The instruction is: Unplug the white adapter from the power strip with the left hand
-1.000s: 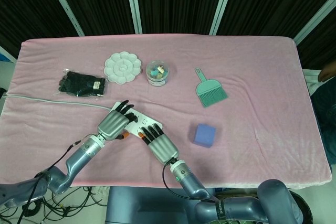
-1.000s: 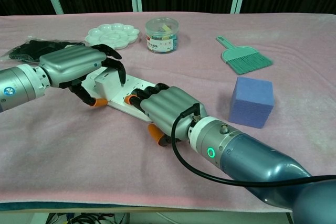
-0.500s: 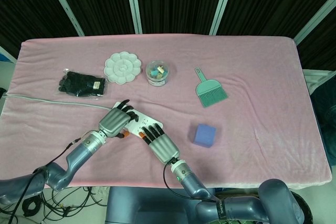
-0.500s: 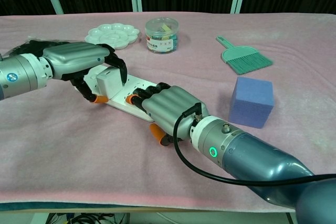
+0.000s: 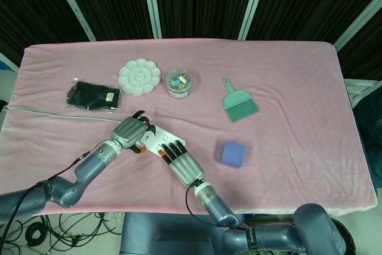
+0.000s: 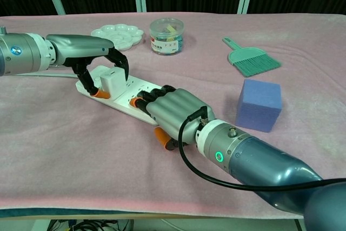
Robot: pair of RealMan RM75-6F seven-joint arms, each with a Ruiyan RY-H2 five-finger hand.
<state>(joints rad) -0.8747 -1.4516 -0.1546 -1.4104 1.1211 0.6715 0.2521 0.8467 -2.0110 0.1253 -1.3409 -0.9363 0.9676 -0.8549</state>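
Left of centre, the left hand is now arching higher, fingers curling around the adapter; the pull looks imminent. The right hand is pressing flat, fingers together, on the power strip.

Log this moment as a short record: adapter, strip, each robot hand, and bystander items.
adapter: white adapter seated upright in the power strip
left robot hand: fingers curled around the adapter
right robot hand: lies flat on the strip's near end
bystanders: blue block, green brush, palette, jar
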